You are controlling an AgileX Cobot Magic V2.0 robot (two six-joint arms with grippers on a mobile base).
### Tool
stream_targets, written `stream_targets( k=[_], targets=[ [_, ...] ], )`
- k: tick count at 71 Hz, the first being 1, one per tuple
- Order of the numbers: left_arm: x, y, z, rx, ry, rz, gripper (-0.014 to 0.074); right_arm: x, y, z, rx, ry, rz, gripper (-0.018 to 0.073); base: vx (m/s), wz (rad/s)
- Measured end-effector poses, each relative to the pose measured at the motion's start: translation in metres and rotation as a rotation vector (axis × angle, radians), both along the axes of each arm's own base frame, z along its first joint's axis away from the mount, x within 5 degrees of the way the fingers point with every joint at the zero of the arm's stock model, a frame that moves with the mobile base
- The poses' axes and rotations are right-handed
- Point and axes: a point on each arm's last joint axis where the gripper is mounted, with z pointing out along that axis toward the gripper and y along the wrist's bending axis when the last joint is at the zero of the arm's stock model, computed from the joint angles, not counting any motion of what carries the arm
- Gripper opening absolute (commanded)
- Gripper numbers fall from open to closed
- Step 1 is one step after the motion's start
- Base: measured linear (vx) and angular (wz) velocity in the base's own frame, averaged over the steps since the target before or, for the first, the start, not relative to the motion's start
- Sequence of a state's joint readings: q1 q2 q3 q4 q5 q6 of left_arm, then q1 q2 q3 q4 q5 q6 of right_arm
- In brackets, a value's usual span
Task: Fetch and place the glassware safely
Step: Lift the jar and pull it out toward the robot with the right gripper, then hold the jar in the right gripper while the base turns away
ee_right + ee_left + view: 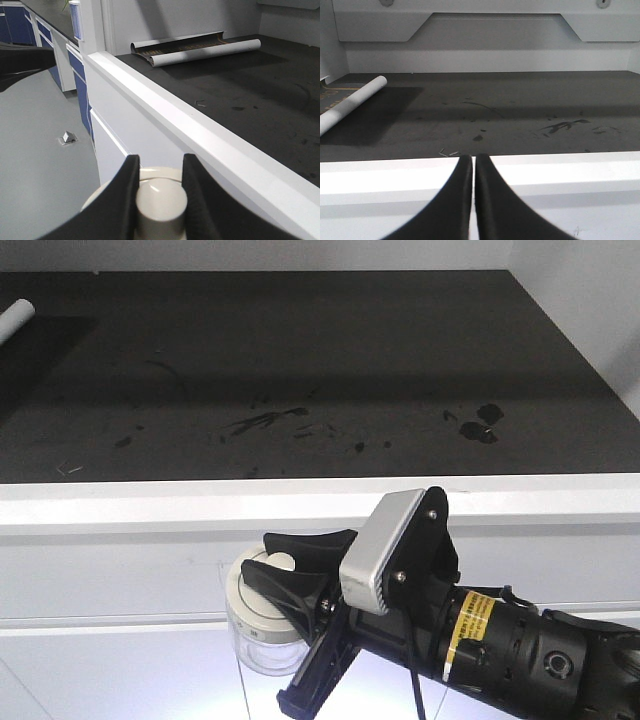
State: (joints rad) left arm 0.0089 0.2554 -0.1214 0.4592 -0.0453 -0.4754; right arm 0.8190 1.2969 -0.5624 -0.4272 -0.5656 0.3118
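The glassware is a small clear jar (258,640) with a cream-white lid (160,175). It hangs in front of the white counter edge (200,505), below the level of the dark countertop (300,360). My right gripper (285,575) is shut on the lid's knob (161,200), one black finger on each side. In the right wrist view the right gripper (161,161) points along the counter's edge. My left gripper (472,158) is shut with nothing between its fingers, and its tips sit just before the white edge (560,175).
A rolled sheet of paper (350,102) lies at the back left of the countertop (205,50). Dark smears (265,422) mark the surface. On the grey floor sits a small socket box (66,137), with blue cabinets (80,65) beyond.
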Motion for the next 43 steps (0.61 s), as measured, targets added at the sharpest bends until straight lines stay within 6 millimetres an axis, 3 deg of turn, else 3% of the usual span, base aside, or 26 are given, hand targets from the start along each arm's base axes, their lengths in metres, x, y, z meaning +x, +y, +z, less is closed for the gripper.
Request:
stream_targets(
  k=[43],
  targets=[
    [0.0, 0.0, 0.0, 0.0, 0.0, 0.0, -0.0007, 0.0, 0.0, 0.0, 0.0, 0.0, 0.0, -0.0003, 0.0, 0.0]
  ],
)
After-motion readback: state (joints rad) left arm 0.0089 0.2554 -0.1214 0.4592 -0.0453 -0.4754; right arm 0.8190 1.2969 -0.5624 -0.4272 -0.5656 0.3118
